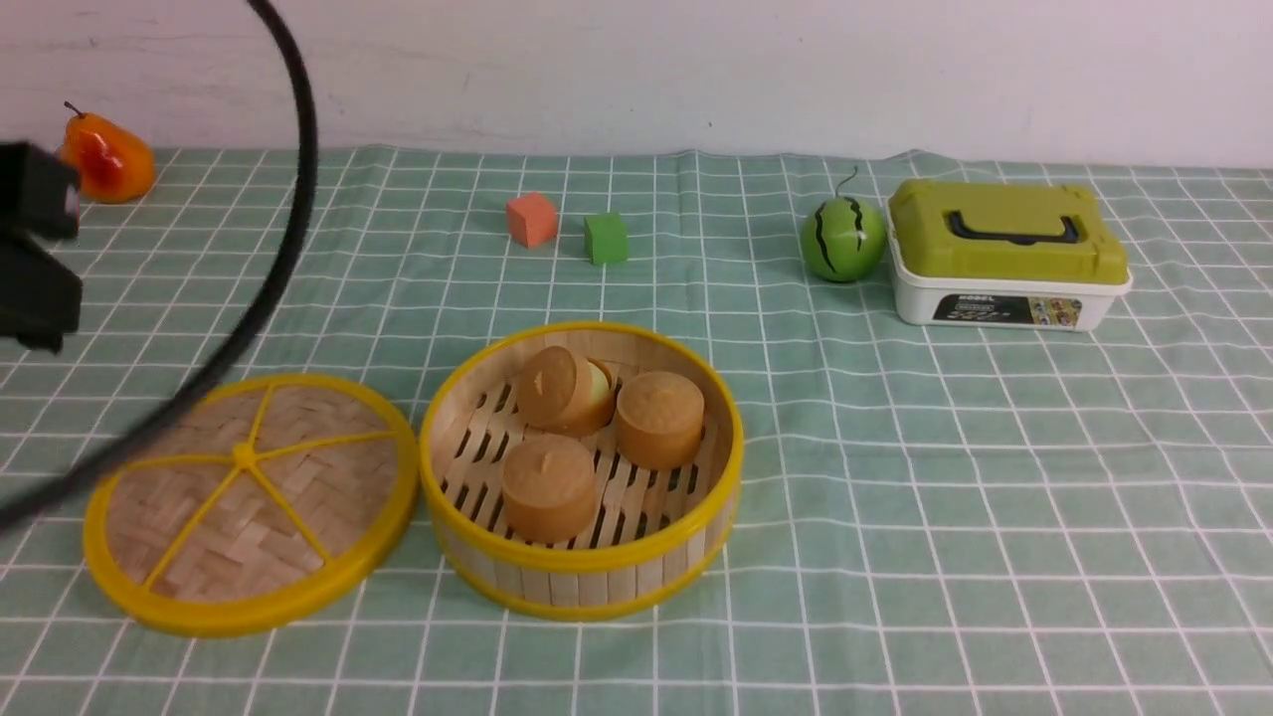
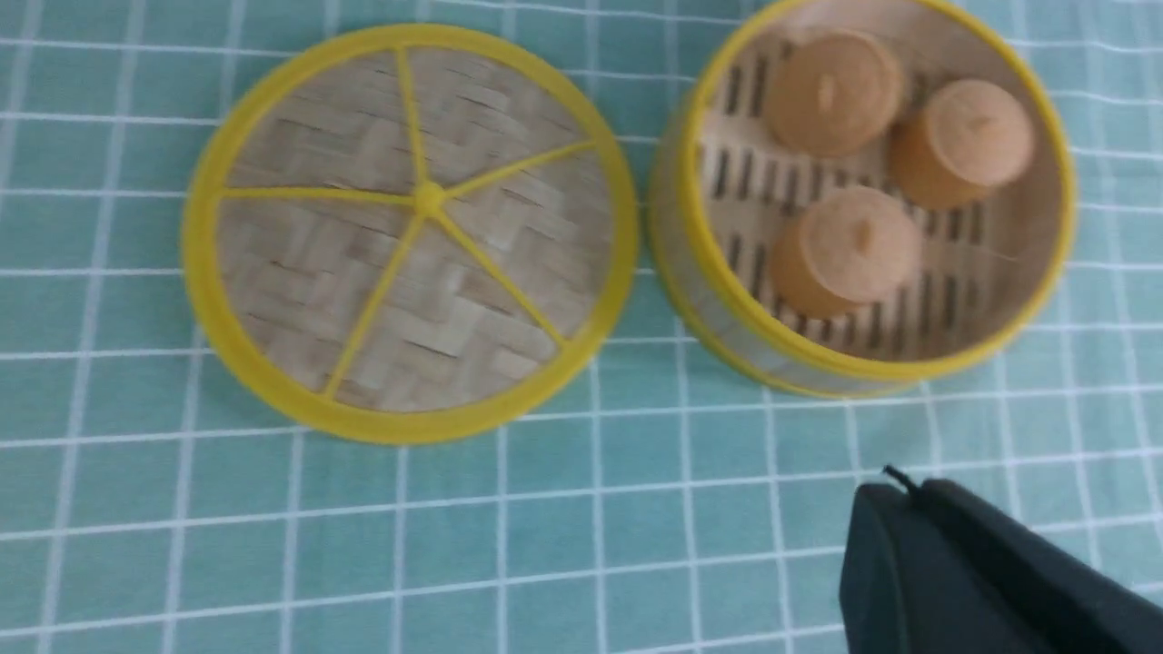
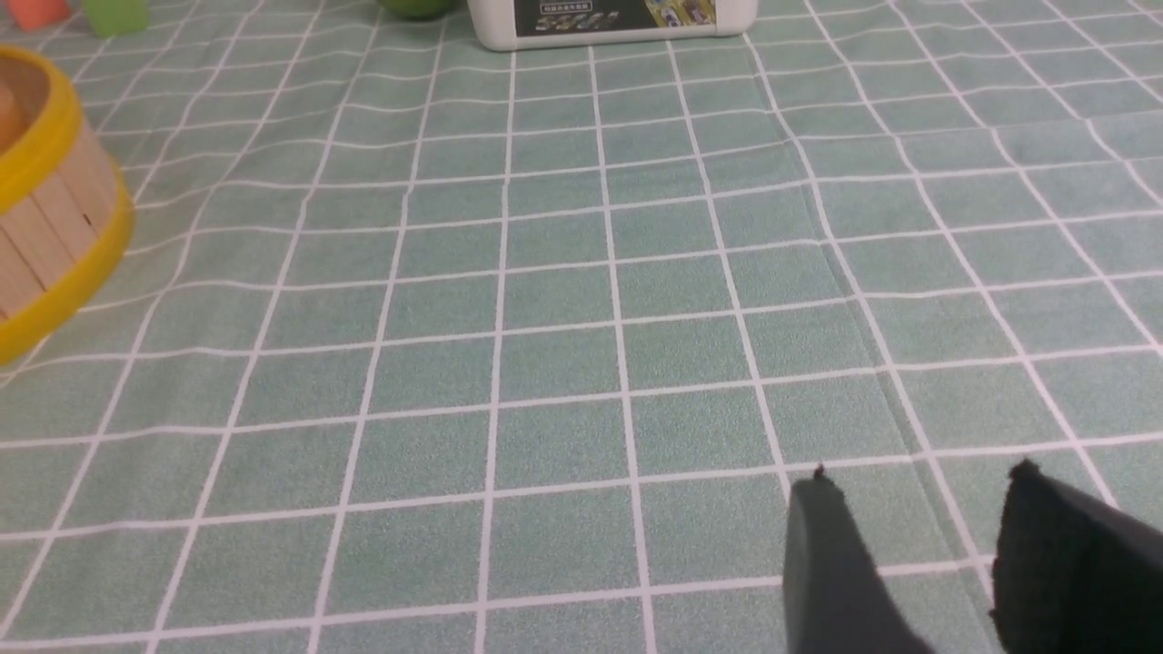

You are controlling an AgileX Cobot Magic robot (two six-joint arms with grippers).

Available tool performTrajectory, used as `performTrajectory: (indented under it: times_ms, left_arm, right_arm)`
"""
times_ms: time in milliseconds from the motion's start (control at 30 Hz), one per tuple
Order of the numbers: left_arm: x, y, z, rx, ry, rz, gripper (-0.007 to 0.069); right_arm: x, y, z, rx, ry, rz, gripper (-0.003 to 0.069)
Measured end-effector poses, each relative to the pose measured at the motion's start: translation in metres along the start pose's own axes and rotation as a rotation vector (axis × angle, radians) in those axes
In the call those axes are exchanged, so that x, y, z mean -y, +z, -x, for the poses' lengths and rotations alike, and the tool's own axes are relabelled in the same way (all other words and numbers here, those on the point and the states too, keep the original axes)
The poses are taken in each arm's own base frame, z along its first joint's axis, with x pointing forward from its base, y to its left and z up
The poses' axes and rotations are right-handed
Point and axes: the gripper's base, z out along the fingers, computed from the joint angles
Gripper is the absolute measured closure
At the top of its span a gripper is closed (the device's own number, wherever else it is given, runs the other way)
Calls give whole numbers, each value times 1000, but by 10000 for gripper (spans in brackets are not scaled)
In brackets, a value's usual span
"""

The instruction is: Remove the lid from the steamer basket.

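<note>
Woven-bamboo round lid [image 1: 249, 502] with yellow plastic rim and spokes lies flat just beside the wooden-slat steamer basket [image 1: 582, 582]; likely light and stiff, best gripped at the rim. Right gripper [image 3: 922, 490] spread apart; left gripper [image 2: 918, 527] closed.

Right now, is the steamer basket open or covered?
Open. The lid lies flat on the cloth beside the steamer basket, whose three brown buns show.

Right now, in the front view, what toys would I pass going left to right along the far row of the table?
In order: orange-red toy pear → salmon-orange cube → green cube → round striped green watermelon toy → white plastic box with olive-green lid and black handle.
</note>
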Motion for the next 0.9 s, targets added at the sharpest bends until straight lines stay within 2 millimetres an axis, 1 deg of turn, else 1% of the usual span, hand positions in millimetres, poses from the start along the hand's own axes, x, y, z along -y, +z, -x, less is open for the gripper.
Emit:
performTrajectory:
  times_ms: [100,200,233,267,333,367,400,500,567,600,633,667,767,833,900]
  left_arm:
    - [1,1,-40,62,-8,-108,637]
    - [-5,14,-83,135,-66,-196,637]
    - [-5,15,-85,156,-74,-207,637]
    - [-12,25,-107,213,-107,-221,637]
    - [-18,32,-124,287,-138,-222,637]
    - [-19,32,-124,303,-140,-221,637]
    - [-23,32,-135,353,-150,-222,637]
    - [-23,21,-143,435,-123,-233,637]
    - [-22,3,-144,509,-67,-230,637]
    - [-21,1,-144,517,-62,-229,637]
    - [-19,-15,-144,570,-15,-224,637]
    - [-18,-25,-145,600,17,-215,637]
    - [-17,-45,-150,658,83,-190,637]
    - [-18,-48,-155,662,98,-185,637]
    - [-18,-44,-159,637,100,-185,637]
  right_arm:
    - [0,0,0,0,0,0,417]
    - [0,0,0,0,0,0,417]
    - [0,0,0,0,0,0,417]
    - [0,0,0,0,0,0,417]
    - [0,0,0,0,0,0,417]
    - [0,0,0,0,0,0,417]
    - [0,0,0,0,0,0,417]
    - [0,0,0,0,0,0,417]
    - [0,0,0,0,0,0,417]
    - [0,0,0,0,0,0,417]
    - [0,0,0,0,0,0,417]
    - [0,0,0,0,0,0,417]
    - [0,0,0,0,0,0,417]
    - [0,0,0,0,0,0,417]
    - [0,0,0,0,0,0,417]
